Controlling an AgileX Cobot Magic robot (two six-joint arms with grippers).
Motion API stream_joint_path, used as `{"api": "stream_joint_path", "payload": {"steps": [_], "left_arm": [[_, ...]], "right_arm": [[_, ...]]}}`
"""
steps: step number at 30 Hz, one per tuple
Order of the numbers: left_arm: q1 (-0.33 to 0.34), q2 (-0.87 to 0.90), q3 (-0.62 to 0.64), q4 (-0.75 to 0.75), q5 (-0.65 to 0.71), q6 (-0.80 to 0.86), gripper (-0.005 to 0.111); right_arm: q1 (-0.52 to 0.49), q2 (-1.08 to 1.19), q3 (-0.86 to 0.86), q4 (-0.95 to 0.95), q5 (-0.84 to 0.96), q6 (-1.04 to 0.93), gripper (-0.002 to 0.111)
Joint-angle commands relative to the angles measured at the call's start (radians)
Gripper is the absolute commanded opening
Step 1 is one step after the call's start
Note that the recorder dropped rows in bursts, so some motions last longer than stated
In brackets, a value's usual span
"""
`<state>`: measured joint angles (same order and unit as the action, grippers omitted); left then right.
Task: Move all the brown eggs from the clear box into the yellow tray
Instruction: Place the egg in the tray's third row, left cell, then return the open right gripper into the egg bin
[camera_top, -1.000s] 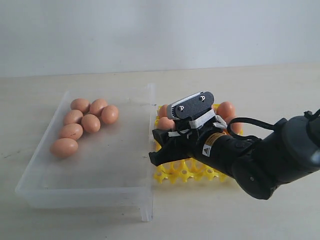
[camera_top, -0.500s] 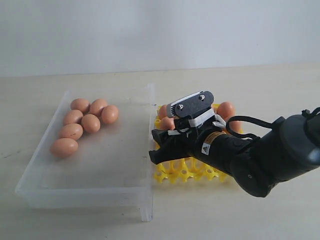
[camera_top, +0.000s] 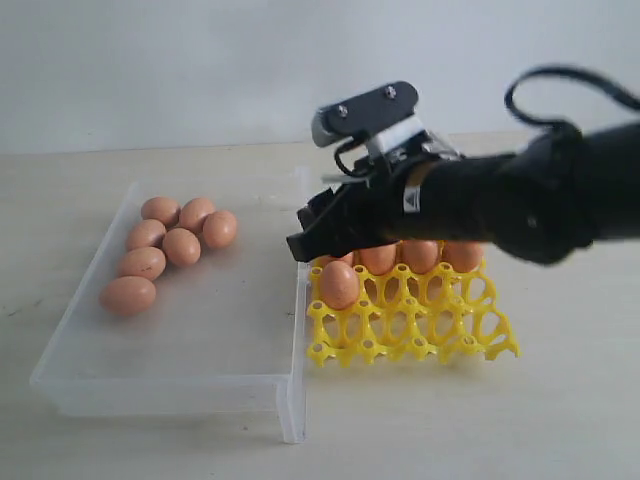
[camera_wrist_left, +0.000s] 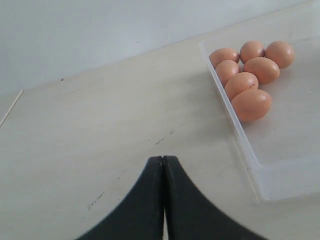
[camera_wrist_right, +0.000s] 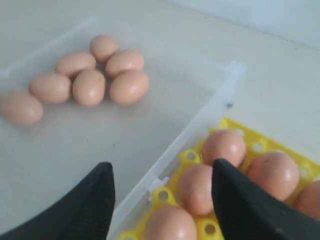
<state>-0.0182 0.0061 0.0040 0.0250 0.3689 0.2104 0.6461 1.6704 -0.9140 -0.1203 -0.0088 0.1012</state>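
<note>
Right gripper (camera_top: 302, 232), centre frame, jaws apart, empty; left gripper (camera_wrist_left: 162, 167) jaws together; seven brown eggs (camera_top: 181, 245) upper left in clear box (camera_top: 180, 375).

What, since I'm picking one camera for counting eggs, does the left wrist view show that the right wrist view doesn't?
Only the left wrist view: the left gripper, shut and holding nothing, over a wide stretch of table outside the clear box.
Only the right wrist view: the yellow tray with several brown eggs seated in its cups, and the right gripper, open and holding nothing.
Both: the clear box and the seven loose eggs clustered in it.
</note>
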Motion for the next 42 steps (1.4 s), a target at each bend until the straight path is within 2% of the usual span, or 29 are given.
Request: {"api": "stream_joint_path", "payload": {"steps": [1, 3, 6, 7, 9, 10, 15, 24, 38, 40, 42], "left_arm": [[-0.002, -0.006, -0.004, 0.0, -0.008, -0.005, 0.0], [-0.002, -0.006, -0.004, 0.0, -0.008, -0.005, 0.0], [-0.002, -0.006, -0.004, 0.0, -0.008, -0.005, 0.0], [-0.002, -0.006, -0.004, 0.0, -0.008, -0.005, 0.0], [-0.002, -0.006, -0.004, 0.0, -0.008, -0.005, 0.0], [-0.002, -0.006, -0.004, 0.0, -0.008, -0.005, 0.0], [-0.002, -0.006, -0.004, 0.0, -0.006, -0.005, 0.0], [-0.002, -0.006, -0.004, 0.0, -0.006, -0.005, 0.0], [-0.002, -0.006, -0.004, 0.0, -0.006, -0.005, 0.0], [-0.002, -0.006, -0.004, 0.0, -0.006, -0.005, 0.0], [-0.002, -0.006, -0.004, 0.0, -0.006, -0.005, 0.0]], "right_arm": [[0.082, 0.034, -0.36, 0.038, 0.657, -0.213, 0.055], [0.131, 0.125, -0.517, 0.152, 0.74, -0.386, 0.055], [0.162, 0.27, -0.697, 0.318, 0.724, -0.581, 0.055], [0.18, 0.345, -0.774, 0.36, 0.767, -0.802, 0.055], [0.199, 0.459, -0.87, 0.443, 0.82, -1.119, 0.055], [0.21, 0.505, -0.911, 0.47, 0.81, -1.177, 0.055], [0.215, 0.704, -1.086, 0.542, 0.767, -1.139, 0.055], [0.219, 0.855, -1.286, 0.454, 0.755, -1.027, 0.055], [0.219, 0.929, -1.326, 0.411, 0.764, -1.006, 0.055], [0.219, 0.929, -1.326, 0.398, 0.769, -1.006, 0.052], [0.219, 0.924, -1.326, 0.392, 0.776, -0.989, 0.039]]}}
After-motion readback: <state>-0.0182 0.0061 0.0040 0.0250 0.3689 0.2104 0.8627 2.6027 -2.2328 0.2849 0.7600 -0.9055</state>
